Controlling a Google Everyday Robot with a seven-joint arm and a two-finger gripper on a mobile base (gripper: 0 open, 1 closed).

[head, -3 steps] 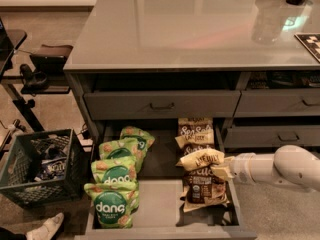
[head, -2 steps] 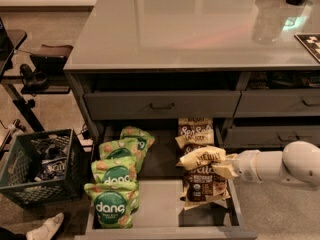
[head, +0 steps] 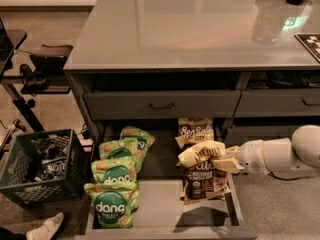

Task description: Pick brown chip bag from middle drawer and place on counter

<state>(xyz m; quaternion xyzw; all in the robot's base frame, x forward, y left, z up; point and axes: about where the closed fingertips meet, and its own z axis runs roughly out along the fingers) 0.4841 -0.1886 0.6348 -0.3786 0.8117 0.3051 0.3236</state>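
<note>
The middle drawer (head: 155,206) is pulled open under the counter (head: 200,29). My gripper (head: 223,161) reaches in from the right over the drawer's right side. It is shut on the crumpled cream top band of a brown chip bag (head: 201,179), which hangs tilted above the drawer floor and casts a shadow below it. A second brown chip bag (head: 196,130) stands behind it in the same right-hand row.
Several green "dang" bags (head: 117,184) fill the drawer's left row. A closed drawer front (head: 162,104) sits above. A dark plastic crate (head: 37,166) stands on the floor at left, with a shoe (head: 45,228) below it. A checkered item (head: 309,41) lies at the counter's right edge.
My gripper has moved up with the brown chip bag, which now hangs a little higher and more crumpled. The other bags have not moved.
</note>
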